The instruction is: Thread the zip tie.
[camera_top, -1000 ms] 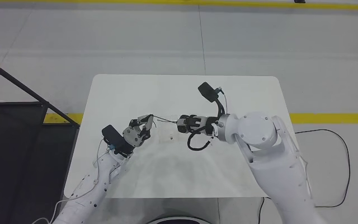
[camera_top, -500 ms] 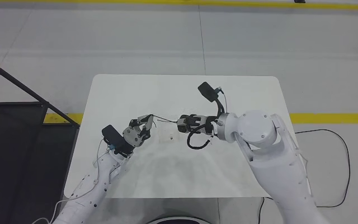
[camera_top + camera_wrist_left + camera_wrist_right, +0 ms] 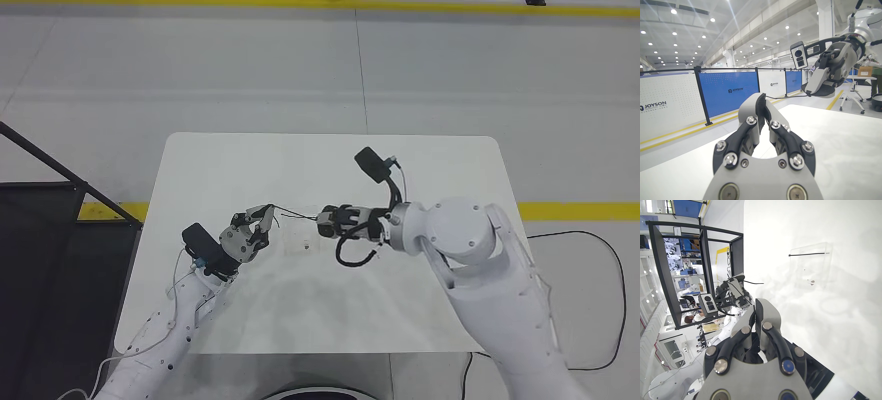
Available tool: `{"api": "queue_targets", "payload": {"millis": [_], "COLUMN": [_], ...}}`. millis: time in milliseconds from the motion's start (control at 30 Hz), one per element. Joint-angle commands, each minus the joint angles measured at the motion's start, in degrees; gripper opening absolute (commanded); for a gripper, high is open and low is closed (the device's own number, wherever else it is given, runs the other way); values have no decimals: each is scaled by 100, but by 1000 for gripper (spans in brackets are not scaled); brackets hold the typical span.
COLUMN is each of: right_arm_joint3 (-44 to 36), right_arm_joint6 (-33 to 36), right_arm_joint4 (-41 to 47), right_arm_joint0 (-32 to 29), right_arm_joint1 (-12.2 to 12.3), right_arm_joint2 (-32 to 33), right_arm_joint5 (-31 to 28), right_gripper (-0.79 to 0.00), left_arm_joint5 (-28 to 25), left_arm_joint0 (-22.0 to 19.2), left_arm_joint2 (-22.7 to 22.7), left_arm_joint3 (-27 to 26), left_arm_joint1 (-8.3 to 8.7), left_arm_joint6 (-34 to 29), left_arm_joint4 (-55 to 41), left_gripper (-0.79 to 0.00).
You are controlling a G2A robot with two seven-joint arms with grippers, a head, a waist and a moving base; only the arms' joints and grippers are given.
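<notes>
Left gripper: at the centre of the left wrist view, with its jaws pinched closed on one end of the zip tie.
Zip tie: held in the air above the bench. It runs toward the upper right of that view, where its far end meets the tip of the right gripper.
Right gripper: the jaws are closed. I cannot tell whether they actually pinch the tie's end.
Step in hand: probably lining the tail up with the head.
Doing it well: the strap is thin and springy, so grip it short. Bring the two ends in along one straight line and feed slowly. Avoid any twist that would turn the tail off the slot.
Risk: the free length could bow sideways and miss.
Spare tie: lies in the clear tray at the upper right of the right wrist view, well apart from the work.
</notes>
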Motion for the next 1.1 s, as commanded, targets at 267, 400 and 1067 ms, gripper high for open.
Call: {"api": "queue_targets", "payload": {"millis": [267,400,1067], "right_arm_joint3": [-29,-29,-29], "right_arm_joint6": [-45,-45,-45], "right_arm_joint4": [194,194,194], "right_arm_joint0": [-27,-27,-27], "right_arm_joint1": [28,28,28], "right_arm_joint2": [96,96,96], "right_arm_joint5": [20,20,20], "right_gripper": [-785,-785,-785], "left_arm_joint5": [0,0,0], "left_arm_joint0": [0,0,0], "left_arm_joint2": [0,0,0], "left_arm_joint3": [0,0,0], "left_arm_joint1": [0,0,0], "left_arm_joint6": [0,0,0], "left_arm_joint4": [0,0,0], "left_gripper": [-785,-785,-785]}}
